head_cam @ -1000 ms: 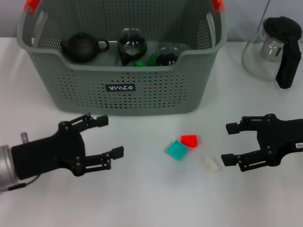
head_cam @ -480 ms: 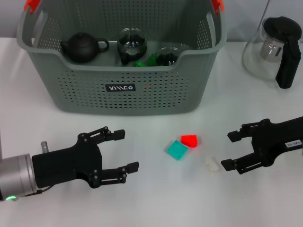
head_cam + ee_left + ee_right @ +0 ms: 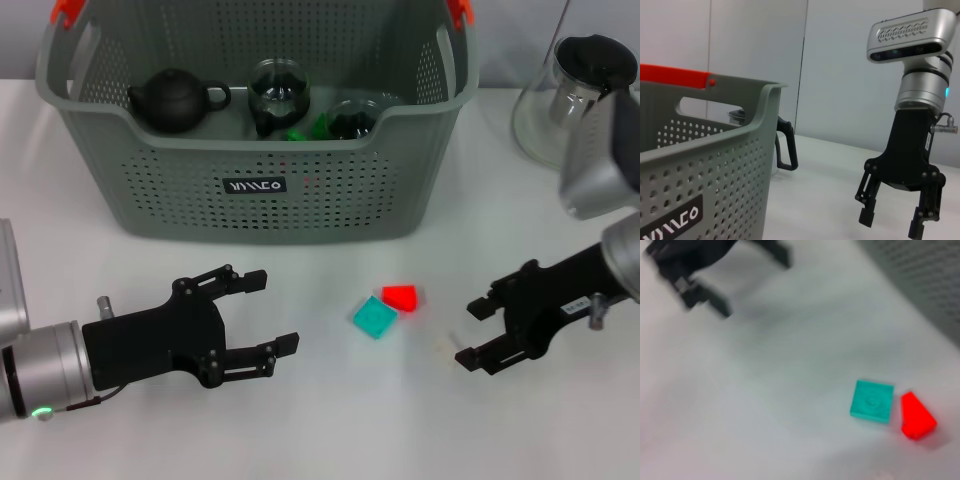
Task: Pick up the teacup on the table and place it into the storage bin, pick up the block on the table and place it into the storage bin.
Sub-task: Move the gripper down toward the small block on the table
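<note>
1. The right gripper [image 3: 471, 333] has shifted over the last second. Its wrist has swung up and the fingers now angle down at the table [image 3: 330, 420], closer to the blocks than before.
2. Its jaws are spread wide with nothing in them. The left wrist view confirms this: right gripper [image 3: 892, 222], both fingers apart and hanging over bare tabletop.
3. The small white piece [image 3: 441, 346] sits just off its fingertips and is barely visible now. I can't tell whether the fingers straddle it or stop short.
4. The left gripper [image 3: 272, 311] has also crept right. It is low over the table, jaws wide and empty, still well apart from the blocks.
5. The blocks haven't moved. The teal block [image 3: 374, 318] and red block [image 3: 400, 297] are touching or nearly so, on the table in front of the storage bin [image 3: 250, 215], between the two grippers.
6. No teacup is left on the table. Two glass cups [image 3: 279, 95] and a dark teapot [image 3: 175, 100] sit inside the bin, so the cup half looks done.
7. My read is that the block pick is starting, with the right arm leading. The white piece seems to be its target, not the coloured pair.
8. Risk: the piece is small and flat, so the fingers may push it away or skid over it.
9. The glass pitcher [image 3: 560, 110] stands beside the bin, behind the right arm.
</note>
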